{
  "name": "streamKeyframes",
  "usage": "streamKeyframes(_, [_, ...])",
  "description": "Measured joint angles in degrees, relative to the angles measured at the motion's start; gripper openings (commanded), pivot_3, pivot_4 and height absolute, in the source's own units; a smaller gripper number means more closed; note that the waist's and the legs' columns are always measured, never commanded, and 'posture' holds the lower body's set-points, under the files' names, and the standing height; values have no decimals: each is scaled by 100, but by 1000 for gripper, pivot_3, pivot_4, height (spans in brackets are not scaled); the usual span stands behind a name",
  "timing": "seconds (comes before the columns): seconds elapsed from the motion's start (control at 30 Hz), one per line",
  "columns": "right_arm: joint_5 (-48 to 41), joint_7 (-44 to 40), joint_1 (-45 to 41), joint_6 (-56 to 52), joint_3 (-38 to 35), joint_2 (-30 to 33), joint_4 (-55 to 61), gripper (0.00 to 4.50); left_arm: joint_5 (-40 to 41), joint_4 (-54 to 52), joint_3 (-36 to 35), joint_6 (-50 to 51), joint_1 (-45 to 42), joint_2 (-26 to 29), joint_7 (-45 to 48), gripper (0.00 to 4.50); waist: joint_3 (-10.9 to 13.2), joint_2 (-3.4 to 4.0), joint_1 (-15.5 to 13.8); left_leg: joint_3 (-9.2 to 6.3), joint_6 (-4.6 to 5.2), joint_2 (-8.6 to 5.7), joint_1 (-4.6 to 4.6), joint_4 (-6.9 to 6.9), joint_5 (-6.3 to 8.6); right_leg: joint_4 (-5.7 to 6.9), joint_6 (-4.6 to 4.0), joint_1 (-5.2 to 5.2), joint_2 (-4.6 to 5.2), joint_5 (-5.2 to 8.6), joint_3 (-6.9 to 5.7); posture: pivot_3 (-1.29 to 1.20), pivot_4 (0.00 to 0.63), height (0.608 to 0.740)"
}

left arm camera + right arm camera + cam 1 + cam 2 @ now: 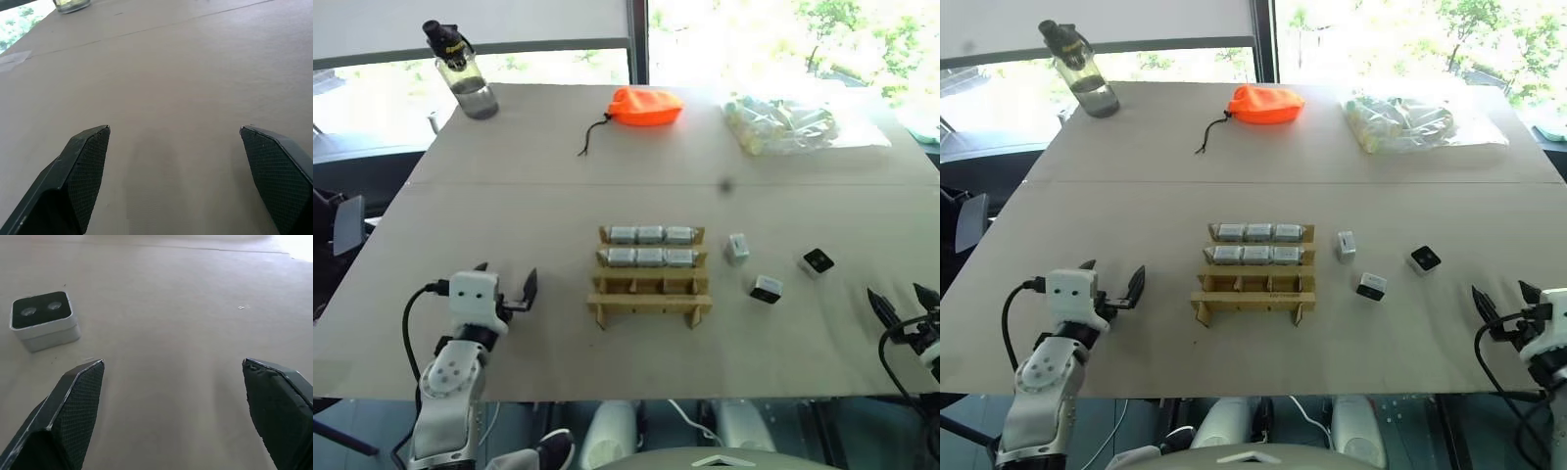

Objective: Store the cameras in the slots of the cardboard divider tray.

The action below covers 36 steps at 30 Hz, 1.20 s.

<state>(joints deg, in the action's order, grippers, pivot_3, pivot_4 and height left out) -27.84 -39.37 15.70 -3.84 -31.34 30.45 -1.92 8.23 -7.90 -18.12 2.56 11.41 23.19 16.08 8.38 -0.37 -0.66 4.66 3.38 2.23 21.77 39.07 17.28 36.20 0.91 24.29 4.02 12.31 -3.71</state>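
Tan cardboard tray (649,294) sits mid-table, its two back rows full; three cameras (767,288) lie loose to its right. Both grippers—left (505,284), right (903,302)—hang spread and empty. A skewed pinch could tip a camera—or nudge the light tray.

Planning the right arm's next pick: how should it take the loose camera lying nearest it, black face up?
Probably from the side, right end effector open, closing on the two silver side walls of the camera. It lies flat on the table, lens face up, with clear space around it.
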Motion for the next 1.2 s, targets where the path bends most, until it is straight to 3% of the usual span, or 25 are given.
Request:
streamKeyframes(0.2, [-411, -1020, 370, -661, -10, 871, 383, 4500, 657, -11, -247, 496, -181, 874, 955, 4399, 5, -5, -17, -6, 0, 1, 4, 1, 0, -1, 3, 2, 2, 2, -7, 0, 150, 740])
streamKeyframes(0.43, [-448, -2061, -108, -993, 610, 1648, 917, 4500, 2197, -200, -522, 1338, -724, 2692, 3592, 4399, 16, -11, -2, 8, -2, 1, 14, 0, -1, -6, 1, 14, -3, 1, -13, 0, 150, 740])
streamKeyframes(0.63, [-383, -2344, -631, -1150, 1116, 1863, 1162, 4500, 3255, -776, -841, 1702, -347, 3427, 5518, 4399, 31, -24, 6, 20, -31, 1, 38, -1, -16, -23, 6, 35, -25, 0, -7, 0, 150, 740])
streamKeyframes(0.77, [-384, -2456, -762, -1257, 1370, 1866, 1280, 4500, 3743, -1247, -1200, 1959, 15, 3632, 6409, 4399, 40, -18, -22, 19, -32, -3, 40, 0, -16, -27, 12, 33, -25, 3, -7, 0, 150, 740])
streamKeyframes(0.93, [-263, -2475, -899, -1266, 1461, 1871, 1140, 4500, 4000, -1464, -1397, 2086, 25, 3632, 6777, 4399, 45, -17, -27, 17, -32, -3, 33, 3, -16, -24, 28, 26, -31, 14, -6, 0, 150, 740])
streamKeyframes(1.2, [60, -1588, -1222, -1049, 1244, 1228, 286, 4500, 4268, -1624, -1662, 2256, 215, 3616, 7182, 4399, 50, -12, -6, 26, -34, 1, 28, 2, -17, -14, 13, 29, -42, 0, 6, 0, 150, 740])
